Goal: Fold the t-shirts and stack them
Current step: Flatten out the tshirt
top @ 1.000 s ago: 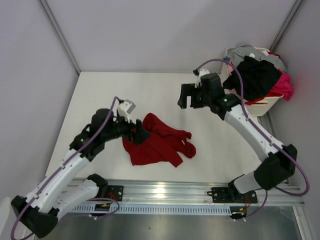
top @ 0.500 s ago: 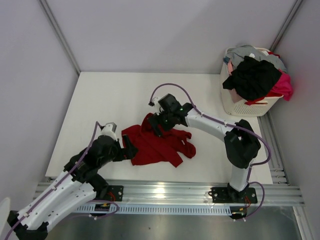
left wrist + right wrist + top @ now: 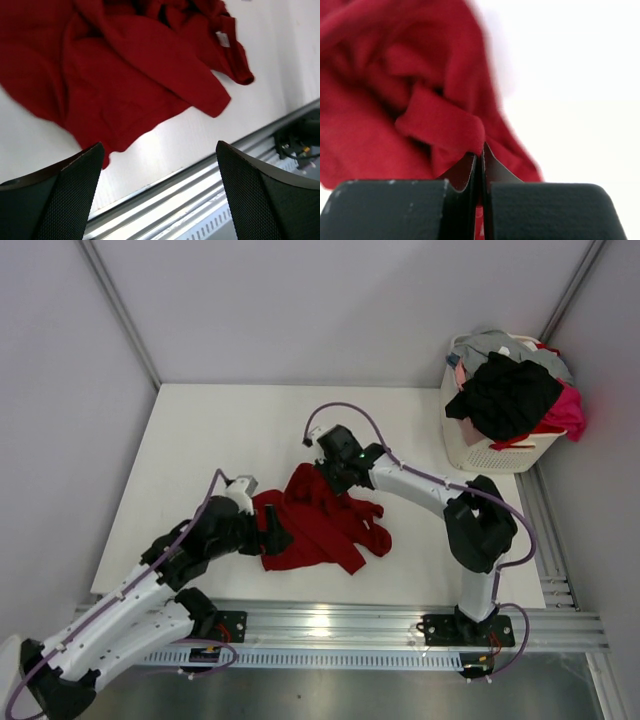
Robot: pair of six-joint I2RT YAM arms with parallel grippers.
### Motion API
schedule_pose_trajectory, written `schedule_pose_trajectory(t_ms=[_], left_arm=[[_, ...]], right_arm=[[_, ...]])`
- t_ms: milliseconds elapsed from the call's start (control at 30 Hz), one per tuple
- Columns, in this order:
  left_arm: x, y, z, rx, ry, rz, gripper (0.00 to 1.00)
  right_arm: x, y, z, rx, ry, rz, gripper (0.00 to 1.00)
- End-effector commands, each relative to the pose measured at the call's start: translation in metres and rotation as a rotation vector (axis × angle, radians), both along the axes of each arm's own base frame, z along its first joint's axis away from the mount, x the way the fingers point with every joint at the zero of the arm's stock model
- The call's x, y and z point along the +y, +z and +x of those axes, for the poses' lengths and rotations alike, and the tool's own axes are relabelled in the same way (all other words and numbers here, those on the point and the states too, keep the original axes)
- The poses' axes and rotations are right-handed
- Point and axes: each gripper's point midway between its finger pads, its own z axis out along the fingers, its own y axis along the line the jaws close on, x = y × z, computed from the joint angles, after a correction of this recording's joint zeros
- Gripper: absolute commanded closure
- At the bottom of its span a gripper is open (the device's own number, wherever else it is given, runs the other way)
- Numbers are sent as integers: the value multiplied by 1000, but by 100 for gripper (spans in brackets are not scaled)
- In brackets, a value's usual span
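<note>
1. The left gripper (image 3: 273, 534) hovers above the left edge of the dark red t-shirt (image 3: 322, 528). Its jaws stand wide apart and hold nothing. The left wrist view shows cloth ahead of the open fingers (image 3: 75, 190), not between them. Within the last second this arm draws back toward its base, then returns to the hem.
2. The dark red t-shirt lies crumpled on the white table (image 3: 200, 430), near the front rail, unfolded.
3. The right gripper (image 3: 322, 472) has swung from beside the laundry basket (image 3: 500, 455) to the shirt's far edge. Its jaws have just closed; the right wrist view shows a fold of red cloth pinched at the tips.
4. The basket at the far right corner holds a black t-shirt (image 3: 510, 390), with pink and grey garments under it.
5. Judgement: one corner is secured. The left gripper must take a second hold before the shirt can be spread flat. No fold or stack is started.
</note>
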Motion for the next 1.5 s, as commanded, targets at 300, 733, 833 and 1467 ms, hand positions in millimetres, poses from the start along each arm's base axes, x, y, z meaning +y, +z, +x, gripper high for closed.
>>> schedule_pose_trajectory(t_ms=[300,733,833,1467], left_arm=[[-112,18,37,153,-184,2,19],[-169,-50,4,360,-238,-26,25],[-177,-65,-14,406,-250,-26,25],[-198,-129,-6,335,-183,-66,32]], right_arm=[[-119,44,96,-74,-445,236,100],[-232,13,90,-69,-741,186,100],[-234,21,91,-77,-731,201,100],[-209,48,79,-108,-665,304,100]])
